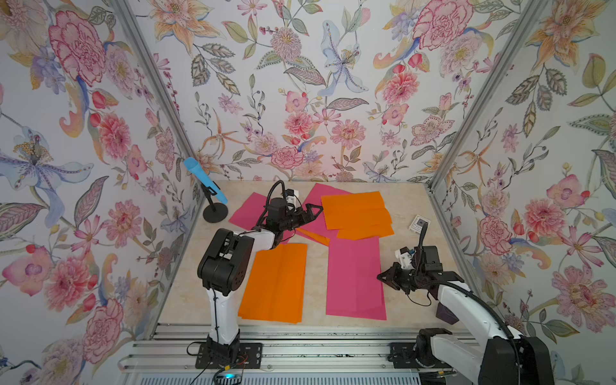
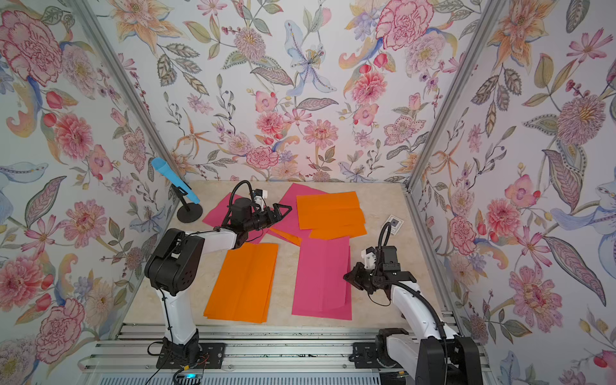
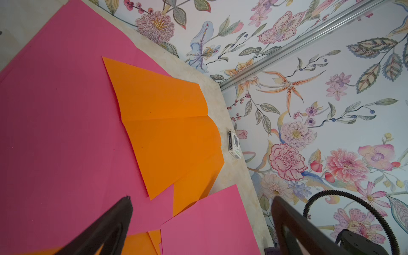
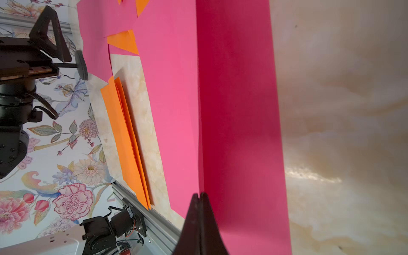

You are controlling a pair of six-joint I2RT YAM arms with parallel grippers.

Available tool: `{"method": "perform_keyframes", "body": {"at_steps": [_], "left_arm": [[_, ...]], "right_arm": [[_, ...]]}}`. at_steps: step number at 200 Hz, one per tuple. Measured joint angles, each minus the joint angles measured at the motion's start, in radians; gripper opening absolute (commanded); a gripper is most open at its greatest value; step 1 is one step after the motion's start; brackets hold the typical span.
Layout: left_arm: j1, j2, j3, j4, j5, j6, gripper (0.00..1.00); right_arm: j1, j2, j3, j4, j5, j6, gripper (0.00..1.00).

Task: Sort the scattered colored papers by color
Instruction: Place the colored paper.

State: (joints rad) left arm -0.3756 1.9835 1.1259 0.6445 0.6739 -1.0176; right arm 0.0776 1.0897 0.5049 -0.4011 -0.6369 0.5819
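In both top views the colored papers lie in groups on the marble table (image 1: 316, 266). An orange stack (image 1: 273, 283) sits front left and a pink stack (image 1: 353, 280) beside it. At the back, orange sheets (image 1: 356, 210) overlap pink sheets (image 1: 248, 208). My left gripper (image 1: 313, 211) hovers open over the back pile, with pink and orange paper showing between its fingers (image 3: 119, 220) and nothing gripped. My right gripper (image 1: 380, 276) is shut on the right edge of the top front pink sheet (image 4: 176, 110), which meets its tips (image 4: 200, 194).
A small white card with a dark square (image 1: 419, 224) lies by the right wall. A blue microphone on a black stand (image 1: 206, 181) rises at the back left corner. Floral walls close in three sides, and a metal rail (image 1: 300, 333) runs along the front.
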Motion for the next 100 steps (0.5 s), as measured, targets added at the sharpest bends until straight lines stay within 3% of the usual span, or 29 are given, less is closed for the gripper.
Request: {"method": "perform_keyframes", "body": {"at_steps": [61,78,87,100], "left_arm": [[-0.01,-0.009,-0.007,-0.023,0.0,0.011,1.0],[-0.012,-0.009,-0.007,-0.023,0.0,0.011,1.0],[-0.013,-0.009,-0.007,-0.023,0.0,0.012,1.0],[-0.016,-0.009,-0.007,-0.023,0.0,0.012,1.0]], "right_arm": [[0.0,-0.014,0.002,-0.041,-0.025,-0.03,0.01],[-0.002,-0.034,0.002,-0.061,-0.015,-0.038,0.2],[-0.006,-0.035,0.002,-0.067,-0.007,-0.046,0.36],[-0.012,-0.032,0.002,-0.078,0.003,-0.051,0.43]]}}
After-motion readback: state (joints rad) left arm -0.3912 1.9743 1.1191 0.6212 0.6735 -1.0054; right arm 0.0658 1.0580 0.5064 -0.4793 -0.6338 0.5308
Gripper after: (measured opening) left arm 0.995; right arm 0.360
